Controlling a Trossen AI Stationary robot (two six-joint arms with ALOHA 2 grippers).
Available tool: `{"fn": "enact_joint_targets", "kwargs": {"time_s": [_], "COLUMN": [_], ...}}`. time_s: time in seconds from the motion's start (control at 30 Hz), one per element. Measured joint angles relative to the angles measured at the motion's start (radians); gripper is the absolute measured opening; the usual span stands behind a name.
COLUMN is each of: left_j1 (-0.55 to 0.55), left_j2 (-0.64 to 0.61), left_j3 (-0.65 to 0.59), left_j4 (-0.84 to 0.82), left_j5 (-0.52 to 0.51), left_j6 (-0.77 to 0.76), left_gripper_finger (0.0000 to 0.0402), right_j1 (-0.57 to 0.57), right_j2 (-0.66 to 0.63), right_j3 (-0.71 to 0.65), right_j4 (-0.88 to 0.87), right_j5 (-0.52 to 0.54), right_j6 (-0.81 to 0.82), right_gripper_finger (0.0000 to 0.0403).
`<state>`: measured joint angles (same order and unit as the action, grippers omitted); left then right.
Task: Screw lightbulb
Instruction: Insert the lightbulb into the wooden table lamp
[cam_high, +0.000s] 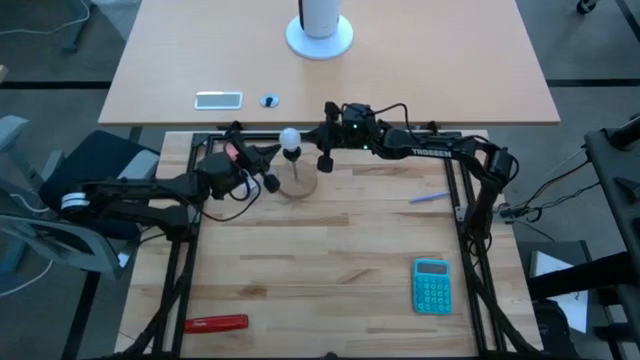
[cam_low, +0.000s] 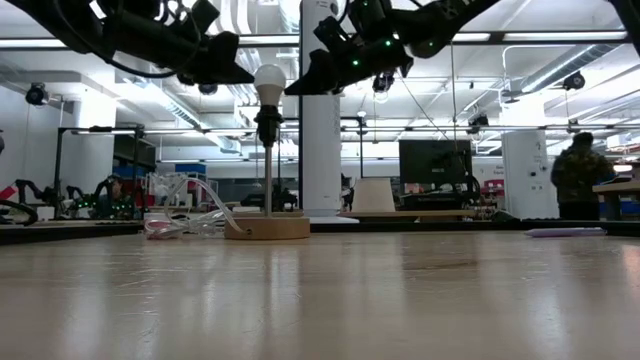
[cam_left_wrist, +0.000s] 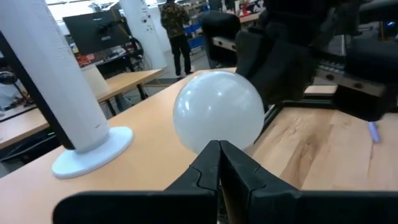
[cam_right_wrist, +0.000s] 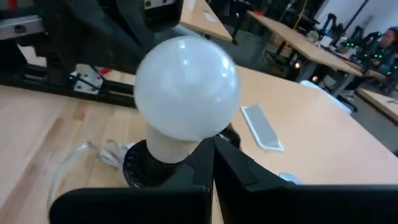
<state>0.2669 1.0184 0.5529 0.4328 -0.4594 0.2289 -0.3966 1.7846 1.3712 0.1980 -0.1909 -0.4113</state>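
Looking down from above, you see two tables: the butcher-block worktable under the arms and a plain tan table behind it. On the worktable the near half is mostly bare, so you have open room there; the crowded part is along the far edge, where both arms meet.

You have two arms. The left gripper reaches in from the left side and the right gripper from the right side, and they stand just on either side of the one lightbulb. In both wrist views the fingers are pressed together, holding nothing. The left gripper's fingertips point at the bulb from just beside it, and the right gripper's fingertips sit near the neck of the bulb; you cannot tell for sure if they touch it.

The lightbulb sits upright in a dark socket on a thin stem, on one round wooden base, near the far edge of the worktable. A clear cable lies beside the base.

Other things, one of each: a large white cylinder on the tan table, a teal calculator and a red tool near the front edge, well apart from the arms.
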Motion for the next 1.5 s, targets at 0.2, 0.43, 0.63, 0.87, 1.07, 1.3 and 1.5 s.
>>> {"fn": "enact_joint_targets", "kwargs": {"time_s": [0.2,0.43,0.63,0.87,1.07,1.3,1.5], "left_j1": [0.005,0.007,0.004,0.0,0.0,0.005,0.021], "left_j2": [0.024,0.021,0.014,-0.013,-0.02,-0.008,-0.007], "left_j3": [0.0,0.0,0.0,0.0,0.0,0.0,0.0], "left_j4": [0.003,0.004,0.01,0.008,0.007,0.011,0.01], "left_j5": [-0.007,-0.109,-0.127,-0.088,0.061,0.052,0.039], "left_j6": [-0.004,-0.002,-0.002,-0.002,-0.002,0.0,0.002], "left_gripper_finger": [0.0,0.0,0.0,0.0,0.0,0.0,0.0], "right_j1": [0.003,0.015,0.018,0.015,0.005,0.011,0.023], "right_j2": [0.01,0.01,0.008,-0.003,-0.003,-0.003,-0.003], "right_j3": [-0.001,-0.001,-0.001,-0.001,-0.001,0.0,0.0], "right_j4": [0.01,0.006,-0.018,-0.03,-0.003,-0.005,-0.047], "right_j5": [-0.024,-0.091,-0.079,0.045,0.051,0.013,0.004], "right_j6": [0.018,0.035,0.046,0.025,0.01,-0.007,-0.013], "right_gripper_finger": [0.0002,0.0002,0.0002,0.0002,0.0002,0.0002,0.0002]}}
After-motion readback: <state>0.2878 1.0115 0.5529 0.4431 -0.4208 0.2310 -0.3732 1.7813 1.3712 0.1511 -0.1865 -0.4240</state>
